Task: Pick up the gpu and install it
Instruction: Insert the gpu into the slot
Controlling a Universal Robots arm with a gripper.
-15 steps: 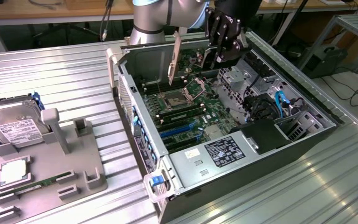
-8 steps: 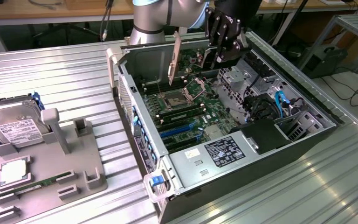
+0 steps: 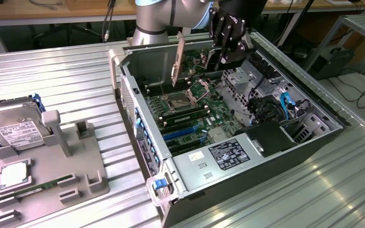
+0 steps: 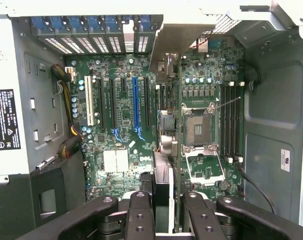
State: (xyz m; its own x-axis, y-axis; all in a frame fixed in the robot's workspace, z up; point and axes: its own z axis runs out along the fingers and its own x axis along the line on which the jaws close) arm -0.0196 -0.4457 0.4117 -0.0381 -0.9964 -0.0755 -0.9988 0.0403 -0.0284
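Observation:
My gripper (image 3: 225,53) hangs over the open computer case (image 3: 146,124), shut on the gpu (image 3: 169,44). The gpu is a thin dark card held on edge above the motherboard (image 3: 198,118). Its pale metal bracket (image 3: 178,59) points down at the end away from my fingers. In the wrist view the gpu (image 4: 162,150) runs edge-on from between my fingers (image 4: 139,216) out to the bracket (image 4: 169,47). There my gripper (image 4: 164,212) holds it over the board between the expansion slots (image 4: 136,102) and the open processor socket (image 4: 201,130).
A grey parts fixture (image 3: 74,166) lies at the exterior view's left. It carries a hard drive (image 3: 11,126), a processor (image 3: 14,173) and a memory stick (image 3: 33,187). Inside the case are a labelled power supply (image 3: 233,154), drive bays and blue cables (image 3: 287,107).

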